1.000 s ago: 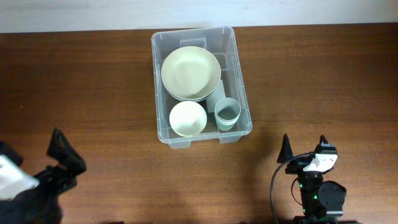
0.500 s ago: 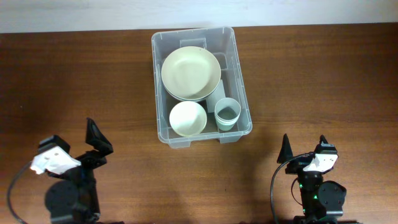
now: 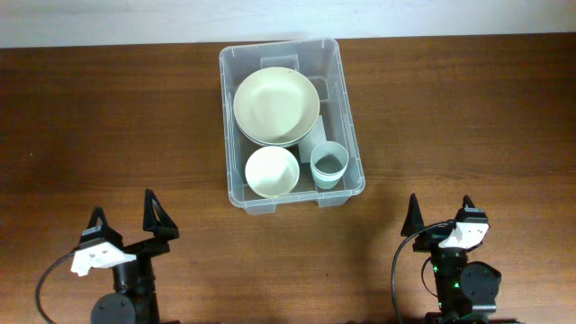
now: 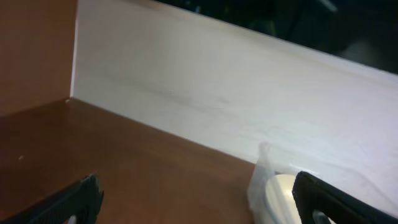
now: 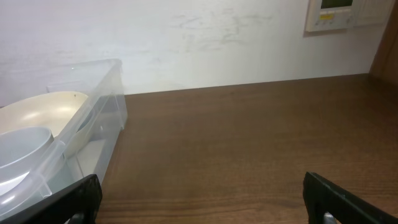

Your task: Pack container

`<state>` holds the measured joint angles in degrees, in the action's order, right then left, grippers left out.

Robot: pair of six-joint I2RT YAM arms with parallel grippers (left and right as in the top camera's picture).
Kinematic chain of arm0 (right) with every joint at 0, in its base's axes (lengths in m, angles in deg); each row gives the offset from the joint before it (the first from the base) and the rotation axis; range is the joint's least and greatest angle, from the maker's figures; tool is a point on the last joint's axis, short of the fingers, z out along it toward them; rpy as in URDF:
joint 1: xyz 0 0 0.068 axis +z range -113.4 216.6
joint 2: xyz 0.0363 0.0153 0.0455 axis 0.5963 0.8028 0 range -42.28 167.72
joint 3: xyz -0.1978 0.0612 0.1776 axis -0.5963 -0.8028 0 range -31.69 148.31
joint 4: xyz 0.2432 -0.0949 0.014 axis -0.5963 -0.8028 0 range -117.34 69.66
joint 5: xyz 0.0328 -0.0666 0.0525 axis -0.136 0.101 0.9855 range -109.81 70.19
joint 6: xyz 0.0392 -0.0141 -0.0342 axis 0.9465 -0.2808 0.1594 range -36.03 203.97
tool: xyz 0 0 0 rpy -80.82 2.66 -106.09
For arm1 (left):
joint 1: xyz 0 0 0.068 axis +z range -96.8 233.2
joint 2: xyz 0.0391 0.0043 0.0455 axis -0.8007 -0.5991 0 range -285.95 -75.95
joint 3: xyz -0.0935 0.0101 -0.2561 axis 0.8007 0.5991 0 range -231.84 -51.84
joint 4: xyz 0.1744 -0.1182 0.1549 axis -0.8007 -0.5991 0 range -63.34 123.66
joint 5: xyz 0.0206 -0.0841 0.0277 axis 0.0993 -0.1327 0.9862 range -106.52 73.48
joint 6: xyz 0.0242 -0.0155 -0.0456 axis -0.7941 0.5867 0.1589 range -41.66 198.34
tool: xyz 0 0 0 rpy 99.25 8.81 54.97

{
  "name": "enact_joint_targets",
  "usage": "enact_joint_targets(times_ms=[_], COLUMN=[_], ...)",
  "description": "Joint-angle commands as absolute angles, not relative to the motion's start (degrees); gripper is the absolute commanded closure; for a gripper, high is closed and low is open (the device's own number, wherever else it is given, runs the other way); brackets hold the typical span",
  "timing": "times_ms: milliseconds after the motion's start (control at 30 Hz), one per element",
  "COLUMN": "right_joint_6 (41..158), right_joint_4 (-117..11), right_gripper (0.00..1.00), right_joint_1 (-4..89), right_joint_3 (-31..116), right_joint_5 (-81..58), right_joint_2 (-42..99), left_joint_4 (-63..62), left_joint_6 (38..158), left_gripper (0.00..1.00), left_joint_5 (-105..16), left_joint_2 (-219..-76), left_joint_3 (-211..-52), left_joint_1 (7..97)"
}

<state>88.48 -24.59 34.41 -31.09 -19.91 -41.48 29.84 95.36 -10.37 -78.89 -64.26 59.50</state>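
Observation:
The clear plastic container point(image 3: 347, 135) stands at the table's far middle. Inside lie a large cream bowl point(image 3: 274, 105) at the back, a small cream bowl point(image 3: 271, 171) at the front left and a pale blue-grey cup point(image 3: 329, 164) at the front right. My left gripper point(image 3: 126, 219) is open and empty at the near left, well clear of the container. My right gripper point(image 3: 441, 212) is open and empty at the near right. The container's corner shows in the left wrist view point(image 4: 259, 180) and its side in the right wrist view point(image 5: 109, 118).
The brown wooden table point(image 3: 468, 117) spreads on both sides of the container. A pale wall point(image 5: 205, 43) runs along the far edge, with a white wall panel point(image 5: 329, 14) at the upper right in the right wrist view.
My left arm has swung in from the left edge and is still moving at the near left with its fingers pointing away. The right arm and the container's contents have not moved.

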Motion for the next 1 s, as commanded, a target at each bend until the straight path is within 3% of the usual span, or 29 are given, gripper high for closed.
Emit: enact_joint_targets(times_ms=[0, 433, 967], right_joint_6=[88.4, 88.4, 88.4], right_joint_4=[-24.9, -24.9, -24.9], right_gripper=[0.01, 0.01, 0.01], right_joint_1=[34.8, 34.8, 34.8], right_joint_3=[-31.4, -31.4, -31.4], right_joint_5=[-20.5, -20.5, -20.5], right_joint_2=[-42.1, -42.1, -42.1], left_joint_4=[31.9, 41.4, 40.0], left_joint_6=[95.5, 95.5, 95.5], left_gripper=[0.0, 0.0, 0.0], left_joint_5=[-11.2, -11.3, -12.7], left_joint_2=[-77.2, -77.0, -76.8], left_joint_3=[-61.7, -54.9, -53.6], left_joint_1=[58.3, 57.2, 55.1])
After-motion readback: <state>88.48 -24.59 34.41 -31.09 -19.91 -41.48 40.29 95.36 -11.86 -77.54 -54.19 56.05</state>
